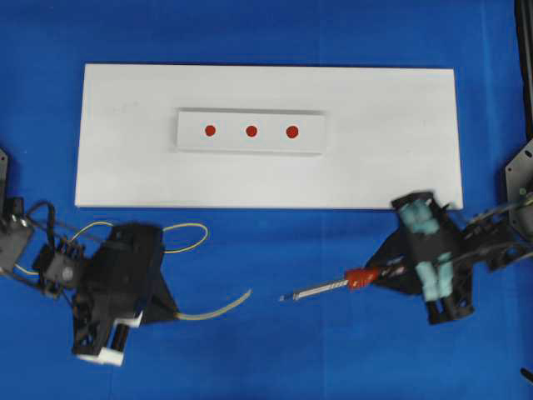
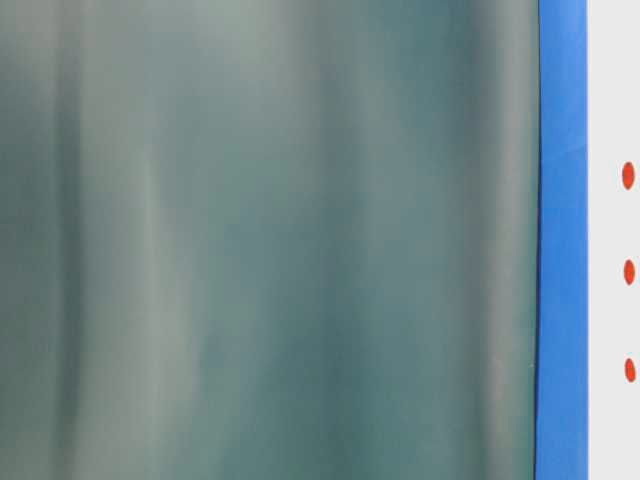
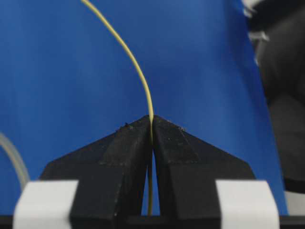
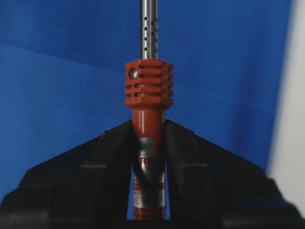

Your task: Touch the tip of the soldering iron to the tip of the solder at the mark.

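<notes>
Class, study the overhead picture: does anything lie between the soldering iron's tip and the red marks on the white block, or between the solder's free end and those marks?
Nothing visible does. The soldering iron and the solder sit over bare blue cloth below the white board; only flat board surface separates them from the red marks.

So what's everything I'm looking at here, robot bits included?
table cover: one, blue, under everything
board: one, white, upper middle
small plate: one, white, on the board
dots: three, red, in a row on the small plate
solder: one, yellowish wire, lower left
soldering iron: one, red handle, silver shaft, lower right
left gripper: black, shut on the solder
right gripper: black, shut on the soldering iron's handle
</notes>
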Available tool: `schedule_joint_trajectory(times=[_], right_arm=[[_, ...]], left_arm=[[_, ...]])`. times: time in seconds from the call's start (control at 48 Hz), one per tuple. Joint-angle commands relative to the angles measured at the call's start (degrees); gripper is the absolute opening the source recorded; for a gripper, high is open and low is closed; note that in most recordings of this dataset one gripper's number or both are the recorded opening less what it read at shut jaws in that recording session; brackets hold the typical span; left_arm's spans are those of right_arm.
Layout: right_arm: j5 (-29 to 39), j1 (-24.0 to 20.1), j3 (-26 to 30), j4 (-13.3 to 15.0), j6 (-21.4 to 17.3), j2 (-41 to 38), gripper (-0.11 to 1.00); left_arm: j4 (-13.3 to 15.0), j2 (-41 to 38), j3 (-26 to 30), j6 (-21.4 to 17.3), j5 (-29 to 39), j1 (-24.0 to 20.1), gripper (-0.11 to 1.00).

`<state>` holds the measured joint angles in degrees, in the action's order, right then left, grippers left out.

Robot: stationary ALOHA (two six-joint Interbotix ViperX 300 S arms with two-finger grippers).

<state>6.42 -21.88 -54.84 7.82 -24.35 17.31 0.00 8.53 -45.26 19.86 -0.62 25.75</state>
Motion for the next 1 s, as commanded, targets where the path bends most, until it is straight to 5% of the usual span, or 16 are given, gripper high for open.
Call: schedule_joint_trajectory(times=[0.0, 0.271, 0.729, 0.855, 0.98], right_arm=[[-4.7, -1.0, 1.1, -0.4, -0.2, -3.8, 0.06], [-15.4, -1.7, 0.9, -2.4, -0.4, -16.1, 0.06], [-21.6, -1.7, 1.3, -4.0, -0.4, -23.1, 0.07], [-21.2, -1.8, 1.8, -4.7, -0.4, -23.1, 0.11], [-17.4, -1.7, 3.0, -5.4, -0.4, -21.5, 0.41]], left_arm=[[0.0, -2.7, -0.9, 0.1, -4.5, 2.6, 0.02], [0.0, -12.1, -1.5, 0.0, -8.0, 4.5, 0.02], [0.1, -12.7, -3.2, -0.2, -8.9, 3.0, 0.03], [0.0, -12.7, -2.9, -0.2, -8.4, 2.9, 0.26], [0.1, -10.9, -2.6, -0.4, -6.6, 2.9, 0.64]])
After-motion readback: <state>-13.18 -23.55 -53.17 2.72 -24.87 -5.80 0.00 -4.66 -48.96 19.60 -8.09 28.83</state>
